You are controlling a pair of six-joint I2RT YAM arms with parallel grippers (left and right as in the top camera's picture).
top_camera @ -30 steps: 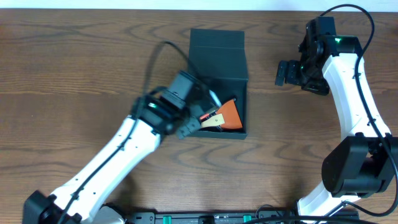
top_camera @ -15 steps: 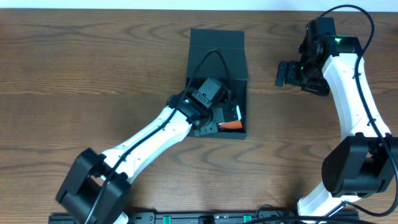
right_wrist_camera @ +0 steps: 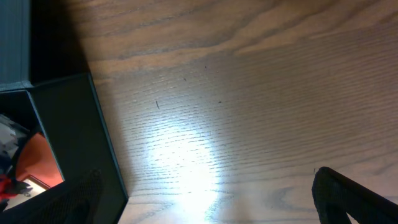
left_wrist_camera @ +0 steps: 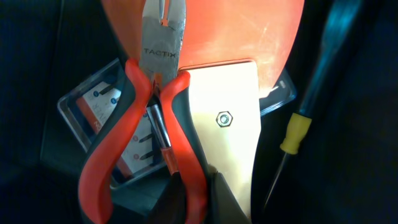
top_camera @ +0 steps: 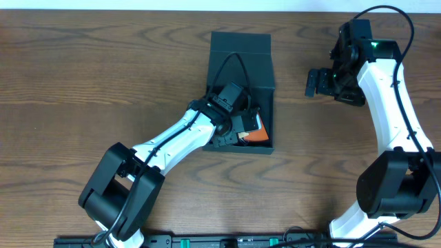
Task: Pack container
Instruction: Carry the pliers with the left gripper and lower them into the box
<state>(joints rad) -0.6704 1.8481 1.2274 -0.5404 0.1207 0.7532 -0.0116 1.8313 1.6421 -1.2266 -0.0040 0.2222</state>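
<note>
Black container (top_camera: 241, 55) holds one pliers (left_wrist_camera: 160, 57), one scraper (left_wrist_camera: 227, 143), one screwdriver (left_wrist_camera: 296, 133); left end effector (left_wrist_camera: 196, 194) together, right end effector (top_camera: 315, 81) apart

At the overhead frame's centre the container (top_camera: 241, 52) sits on the table (top_camera: 83, 69), and inside it pliers (left_wrist_camera: 158, 62) lie across a scraper (left_wrist_camera: 224, 143), with a screwdriver (left_wrist_camera: 295, 134) to their right.

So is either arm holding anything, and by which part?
Left end effector holds nothing; right end effector holds nothing.
</note>
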